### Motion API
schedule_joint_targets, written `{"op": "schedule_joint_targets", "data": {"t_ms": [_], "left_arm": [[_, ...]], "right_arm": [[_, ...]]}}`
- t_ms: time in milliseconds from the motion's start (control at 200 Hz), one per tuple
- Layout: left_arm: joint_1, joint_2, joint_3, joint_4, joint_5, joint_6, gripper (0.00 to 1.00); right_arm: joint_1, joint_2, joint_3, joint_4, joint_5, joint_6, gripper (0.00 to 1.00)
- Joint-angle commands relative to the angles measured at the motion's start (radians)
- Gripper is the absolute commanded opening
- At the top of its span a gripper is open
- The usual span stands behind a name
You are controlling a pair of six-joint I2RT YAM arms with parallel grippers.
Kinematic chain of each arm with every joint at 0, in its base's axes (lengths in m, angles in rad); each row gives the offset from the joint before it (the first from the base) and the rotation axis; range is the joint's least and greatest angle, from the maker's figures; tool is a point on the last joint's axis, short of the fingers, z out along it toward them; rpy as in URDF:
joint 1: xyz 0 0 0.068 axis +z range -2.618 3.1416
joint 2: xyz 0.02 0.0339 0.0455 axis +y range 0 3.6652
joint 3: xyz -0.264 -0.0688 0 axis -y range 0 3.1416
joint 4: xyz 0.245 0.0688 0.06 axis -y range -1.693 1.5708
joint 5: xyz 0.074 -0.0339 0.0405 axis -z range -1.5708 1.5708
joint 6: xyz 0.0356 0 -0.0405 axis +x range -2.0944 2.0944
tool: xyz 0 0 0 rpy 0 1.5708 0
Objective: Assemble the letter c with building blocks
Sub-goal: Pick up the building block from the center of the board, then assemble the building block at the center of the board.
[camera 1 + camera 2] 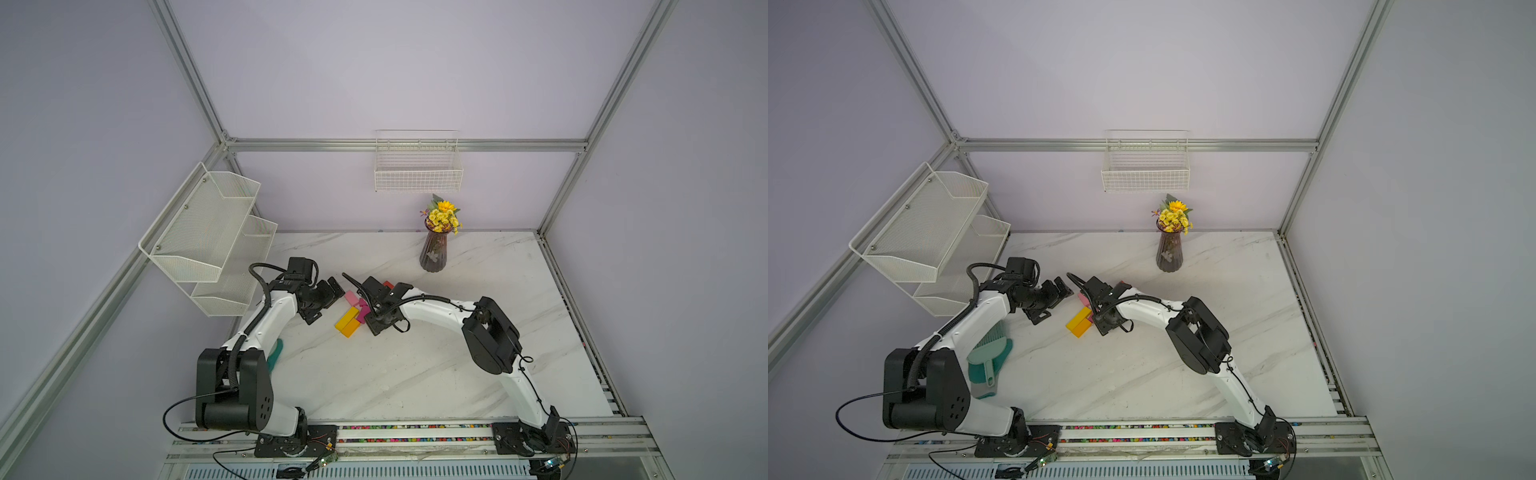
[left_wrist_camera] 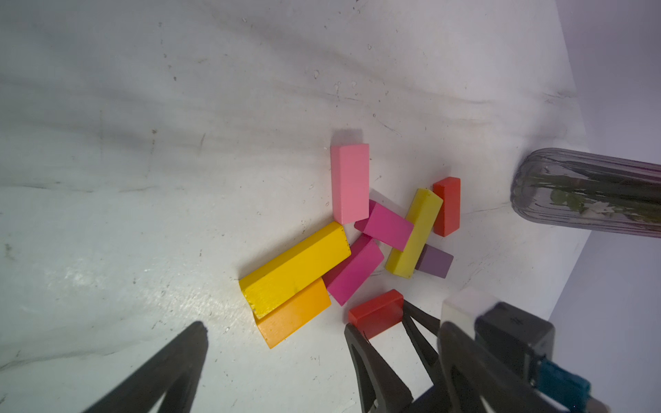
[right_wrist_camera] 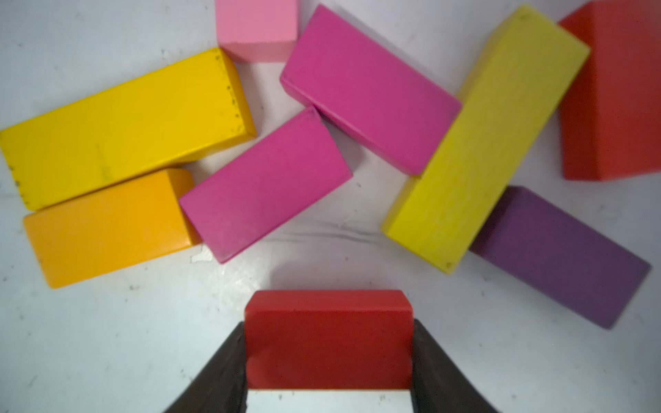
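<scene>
1. The building blocks (image 1: 351, 320) lie in a loose heap left of the worktop's (image 1: 415, 374) centre, about midway between its back and front edges and between the two claws. No C shows yet.
2. The right gripper (image 3: 329, 324) is clamped on a red block (image 2: 375, 311). In the right wrist view its fingers (image 3: 229, 361) sit flat against both short ends with no gap showing, so the block's long axis runs from finger to finger.
3. That red block lies at the heap's edge on the right arm's side, apart from its neighbours. The nearest are a magenta block (image 3: 264, 186) and a long lemon-yellow block (image 3: 483, 143). Whether it has left the worktop I cannot tell.
4. The left gripper (image 1: 330, 303) hangs just beside the heap's opposite side, jaws wide apart and empty, nearest the pink block (image 2: 349, 182) and the long yellow block (image 2: 295, 266).
5. This looks like the first pick. The next move probably calls for a straight lift, then a carry to bare worktop toward the front edge. Wrist turn will fix which way the piece lies.
6. The lemon-yellow block seems to rest partly over a purple block (image 3: 558, 254), so a sideways drag could disturb both.
</scene>
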Motion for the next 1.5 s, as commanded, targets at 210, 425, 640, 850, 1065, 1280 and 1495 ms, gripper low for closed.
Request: {"op": "schedule_joint_targets", "data": {"t_ms": [210, 425, 640, 850, 1065, 1280, 1495], "left_arm": [[-0.035, -0.024, 0.014, 0.06, 0.031, -0.042, 1.0], [-0.172, -0.026, 0.021, 0.083, -0.031, -0.117, 1.0], [-0.322, 0.066, 0.06, 0.122, -0.053, -0.185, 1.0], [-0.416, 0.173, 0.137, 0.135, -0.073, -0.219, 1.0], [-0.441, 0.235, 0.19, 0.139, -0.05, -0.223, 1.0], [-0.444, 0.237, 0.193, 0.135, -0.051, -0.22, 1.0], [-0.444, 0.262, 0.218, 0.122, -0.038, -0.21, 1.0]], "right_arm": [[-0.166, -0.326, -0.277, 0.045, 0.014, 0.155, 0.5], [-0.361, -0.477, -0.455, 0.08, 0.0, 0.205, 0.5], [-0.503, -0.525, -0.553, 0.113, 0.009, 0.171, 0.5], [-0.539, -0.497, -0.581, 0.137, 0.004, 0.192, 0.5], [-0.554, -0.457, -0.591, 0.158, 0.061, 0.2, 0.5], [-0.56, -0.415, -0.59, 0.175, 0.105, 0.211, 0.5], [-0.579, -0.396, -0.594, 0.181, 0.126, 0.216, 0.51]]}}
